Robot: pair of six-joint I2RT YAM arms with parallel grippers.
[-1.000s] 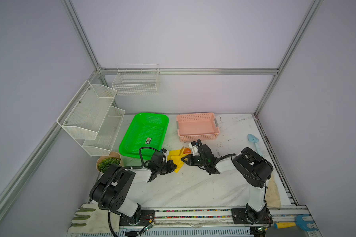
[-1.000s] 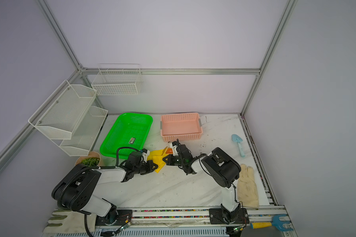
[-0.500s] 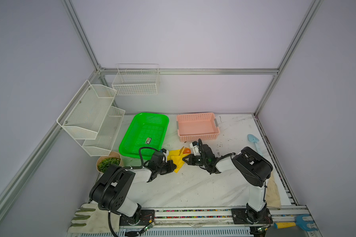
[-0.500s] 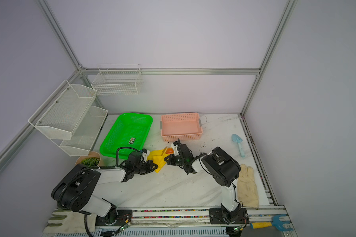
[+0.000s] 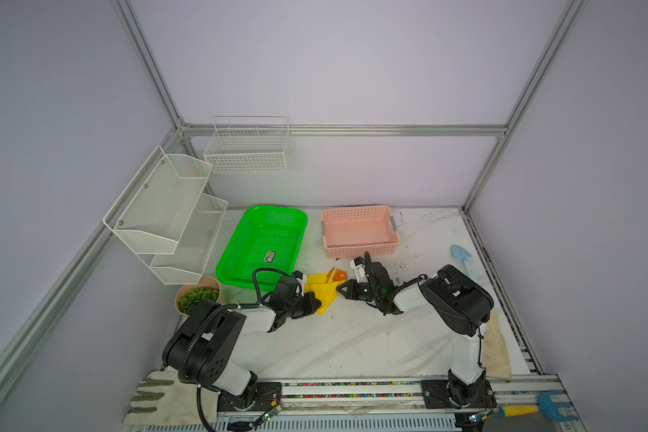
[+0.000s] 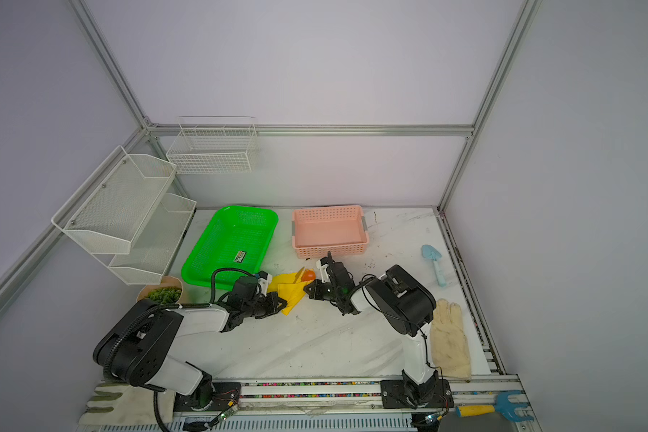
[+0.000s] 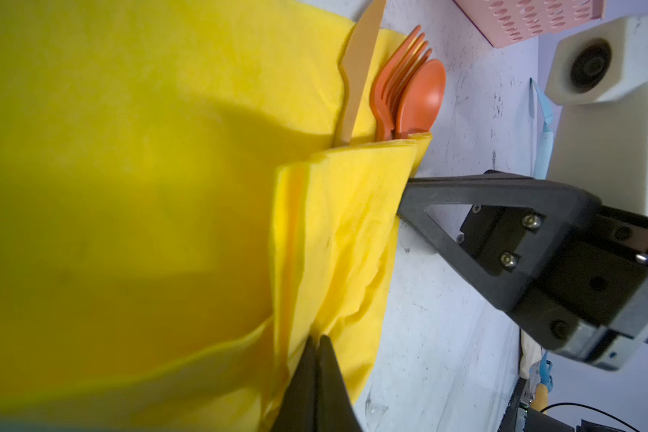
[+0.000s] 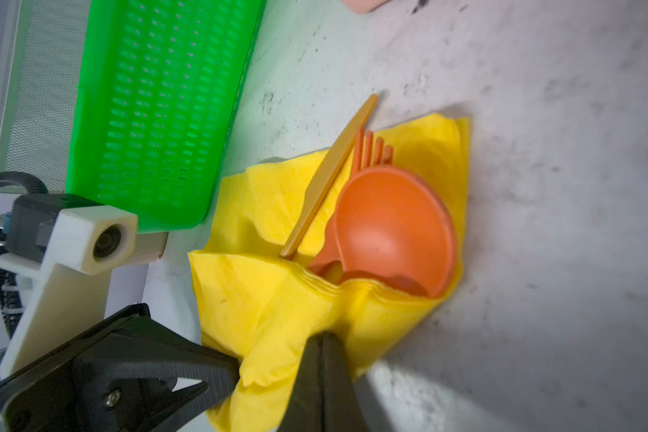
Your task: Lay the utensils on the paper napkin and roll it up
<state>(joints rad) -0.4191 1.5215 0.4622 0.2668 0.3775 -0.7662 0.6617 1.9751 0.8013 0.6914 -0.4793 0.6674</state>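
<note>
The yellow paper napkin (image 5: 324, 291) (image 6: 290, 291) lies between both arms, folded over the handles of the utensils. An orange spoon (image 8: 390, 228), an orange fork (image 8: 371, 149) and a tan knife (image 8: 330, 175) stick out of its far end. The spoon's bowl (image 5: 339, 275) shows in both top views. My left gripper (image 7: 317, 338) (image 5: 317, 302) is shut, its tips pressed into the napkin's near folded edge. My right gripper (image 8: 322, 336) (image 5: 339, 290) is shut too, with its tips pushing into the napkin's fold from the opposite side. The utensils' handles are hidden inside the napkin.
A green basket (image 5: 266, 243) and a pink basket (image 5: 358, 232) stand just behind the napkin. A potted plant (image 5: 197, 297) sits at the left. A light-blue trowel (image 5: 462, 258) and a beige glove (image 6: 449, 336) lie at the right. White wire racks (image 5: 165, 217) hang on the left wall.
</note>
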